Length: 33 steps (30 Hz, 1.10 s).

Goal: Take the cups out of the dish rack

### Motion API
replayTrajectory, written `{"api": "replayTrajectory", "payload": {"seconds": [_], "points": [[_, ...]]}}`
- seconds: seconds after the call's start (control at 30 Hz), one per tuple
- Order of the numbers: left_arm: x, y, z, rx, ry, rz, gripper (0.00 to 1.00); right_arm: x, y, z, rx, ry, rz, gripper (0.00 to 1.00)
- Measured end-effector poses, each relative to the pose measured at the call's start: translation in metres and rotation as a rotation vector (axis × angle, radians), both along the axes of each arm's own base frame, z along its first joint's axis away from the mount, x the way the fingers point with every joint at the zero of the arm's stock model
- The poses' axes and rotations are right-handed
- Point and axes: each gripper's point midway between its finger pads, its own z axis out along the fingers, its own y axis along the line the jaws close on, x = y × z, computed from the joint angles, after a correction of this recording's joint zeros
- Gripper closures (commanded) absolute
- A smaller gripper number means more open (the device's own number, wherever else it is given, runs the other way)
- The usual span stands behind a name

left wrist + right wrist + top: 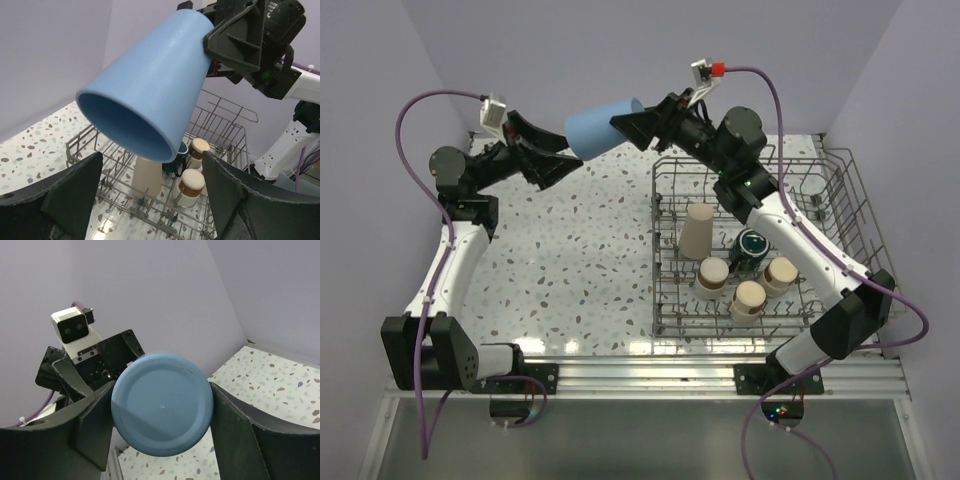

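The right claw [628, 127] clamps the light blue tumbler [600, 128] by its base, airborne left of the dish rack [705, 318]. The left claw [563, 152] is open just short of the tumbler's open rim.

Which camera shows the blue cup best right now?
Top external: the whole blue cup shows, lying sideways in midair. Left wrist shows its open mouth and one side; right wrist shows only its flat base.
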Motion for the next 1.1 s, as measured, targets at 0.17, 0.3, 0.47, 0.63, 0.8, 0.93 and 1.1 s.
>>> {"api": "replayTrajectory", "payload": {"seconds": [0.17, 0.3, 0.47, 0.63, 0.8, 0.93, 1.1], "points": [[-0.005, -0.002, 0.010, -0.021, -0.025, -0.018, 0.27, 0.003, 0.008, -0.010, -0.002, 0.027, 0.014, 0.91], [-0.007, -0.003, 0.013, -0.032, -0.030, -0.024, 0.55, 0.005, 0.016, -0.016, 0.008, 0.048, 0.043, 0.91], [-0.002, 0.000, 0.011, -0.050, 0.016, -0.019, 0.98, 0.005, 0.025, -0.022, 0.027, 0.059, 0.085, 0.88], [-0.002, -0.001, 0.001, -0.021, 0.068, -0.027, 1.00, 0.009, 0.026, -0.036, 0.024, 0.077, 0.097, 0.19], [0.010, -0.001, -0.013, 0.105, 0.070, 0.030, 1.00, 0.025, 0.028, -0.080, -0.085, 0.166, 0.031, 0.02], [0.042, 0.027, -0.038, 0.276, 0.050, 0.259, 1.00, 0.034, 0.020, -0.118, -0.195, 0.226, -0.050, 0.02], [0.066, 0.081, -0.094, 0.589, 0.088, 0.506, 1.00, 0.039, 0.005, -0.160, -0.322, 0.283, -0.129, 0.02]]}}
